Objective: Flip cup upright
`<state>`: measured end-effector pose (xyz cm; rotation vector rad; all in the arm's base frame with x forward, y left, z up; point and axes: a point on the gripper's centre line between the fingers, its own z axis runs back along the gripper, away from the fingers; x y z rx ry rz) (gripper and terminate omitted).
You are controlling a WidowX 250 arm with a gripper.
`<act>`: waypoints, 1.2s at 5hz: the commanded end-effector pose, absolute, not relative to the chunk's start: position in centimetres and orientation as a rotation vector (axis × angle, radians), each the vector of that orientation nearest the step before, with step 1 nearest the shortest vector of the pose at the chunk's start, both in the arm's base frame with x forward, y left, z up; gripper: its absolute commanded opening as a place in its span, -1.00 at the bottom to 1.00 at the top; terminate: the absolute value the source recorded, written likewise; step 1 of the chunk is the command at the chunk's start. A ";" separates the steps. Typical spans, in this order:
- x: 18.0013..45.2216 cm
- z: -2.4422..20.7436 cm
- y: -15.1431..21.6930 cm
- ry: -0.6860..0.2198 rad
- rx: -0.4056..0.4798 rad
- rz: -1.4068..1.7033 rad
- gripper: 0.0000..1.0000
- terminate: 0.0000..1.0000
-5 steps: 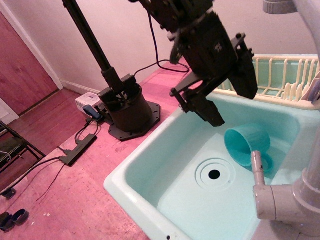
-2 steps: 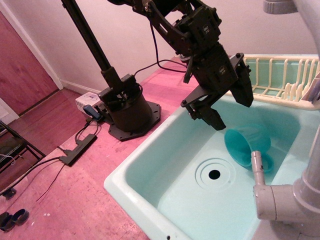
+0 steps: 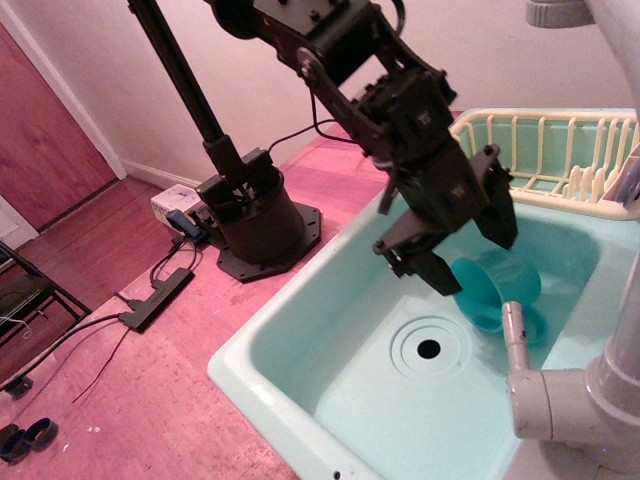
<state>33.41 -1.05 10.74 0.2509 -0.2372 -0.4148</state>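
A black robot arm (image 3: 340, 70) reaches down from the top of the view into a pale aqua sink (image 3: 300, 350), its gripper (image 3: 470, 255) spread wide with a clear gap between the two fingers (image 3: 435, 268), holding nothing. The teal cup (image 3: 495, 290) lies on its side on the sink floor at about 2 o'clock from the round drain (image 3: 429, 348), its flared mouth turned toward the drain and toward the near finger, which hangs just in front of the rim; whether it touches the rim cannot be told. The other finger sits above the cup's body, near the back wall of the sink. A grey faucet (image 3: 560, 385) crosses the cup's lower edge at 5 o'clock and hides part of it, so the handle is not clear. A cream dish rack (image 3: 560, 150) stands behind the sink at 1 o'clock. On the pink desk (image 3: 150, 390) at 9 o'clock stand the arm's black round base (image 3: 260, 225) and a power strip (image 3: 155, 298) with cables.
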 end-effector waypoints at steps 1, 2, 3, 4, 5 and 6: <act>35.8 11.8 -2.4 -0.308 0.262 -0.432 1.00 -1.00; 35.9 11.4 -2.7 -0.316 0.269 -0.422 -1.00 -1.00; 35.7 11.4 -2.8 -0.325 0.247 -0.393 -1.00 -1.00; 35.6 11.9 -2.6 -0.331 0.254 -0.380 -1.00 -1.00; 35.7 12.2 -2.9 -0.306 0.174 -0.247 -1.00 -1.00; 35.0 12.0 -5.2 -0.266 0.031 -0.074 -1.00 -1.00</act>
